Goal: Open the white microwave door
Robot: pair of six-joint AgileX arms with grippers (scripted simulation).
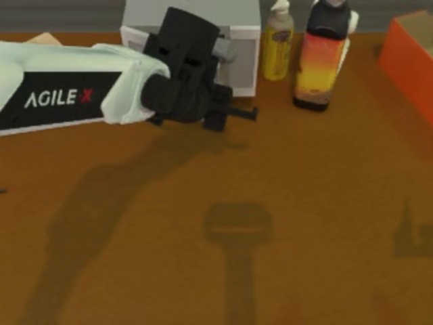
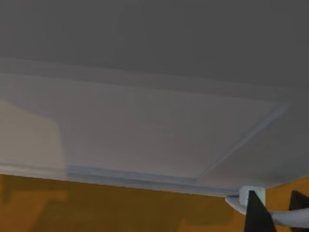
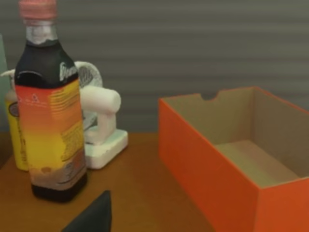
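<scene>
Microwave door (image 2: 145, 130) fills the left wrist view; left gripper (image 1: 203, 101) sits against the white microwave (image 1: 237, 34) front, finger spread unclear.

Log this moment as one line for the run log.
left gripper: at microwave front, fingers by door edge | door: looks closed | right arm: out of top view | nearby: dark bottle, orange box

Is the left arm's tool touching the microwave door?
Cannot tell. From above, the left tool overlaps the white microwave front; its wrist view shows the microwave door close, but neither contact nor gap.
</scene>
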